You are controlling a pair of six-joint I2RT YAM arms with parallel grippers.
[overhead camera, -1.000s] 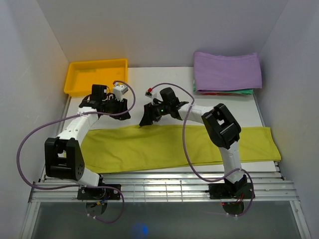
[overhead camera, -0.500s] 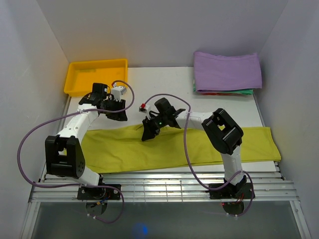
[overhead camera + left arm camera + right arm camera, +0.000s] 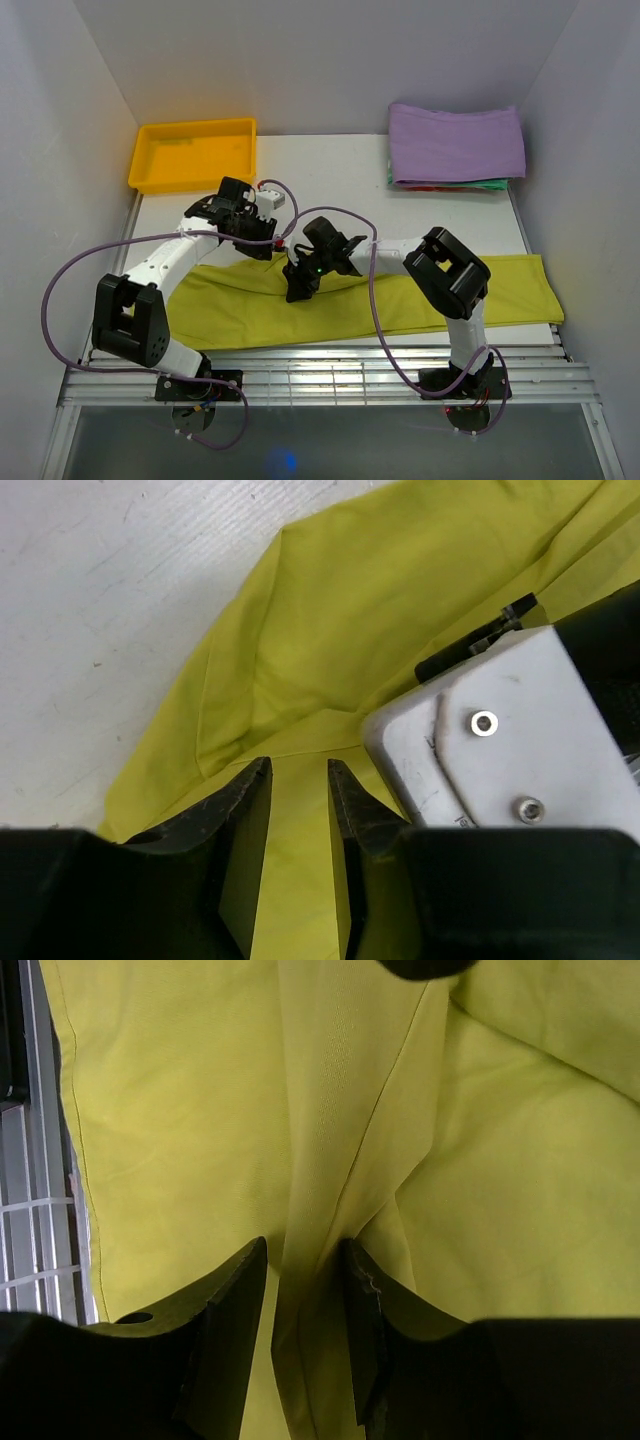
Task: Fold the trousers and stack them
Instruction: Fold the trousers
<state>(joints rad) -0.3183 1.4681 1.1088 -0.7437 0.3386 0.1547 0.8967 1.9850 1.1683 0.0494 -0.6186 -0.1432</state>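
The yellow-green trousers (image 3: 420, 295) lie stretched left to right across the near part of the white table. My left gripper (image 3: 262, 240) is at their far edge, left of the middle. Its jaws are part open with nothing between them. My right gripper (image 3: 298, 285) is just beside it, over the trousers. Its jaws are part open around a raised fold of the cloth (image 3: 170, 1110) that runs between them (image 3: 305, 1250). The waistband trim does not show.
A yellow tray (image 3: 190, 127) stands at the back left. A folded purple cloth (image 3: 455, 140) lies on other folded cloths at the back right. A white slatted rack (image 3: 320, 360) runs along the near edge. The right arm's white wrist (image 3: 520, 730) is close to my left gripper.
My left gripper has moved right and nearer, from the bare table onto the trousers' far edge. My right gripper has moved nearer, dragging the far edge of the cloth over the trousers.
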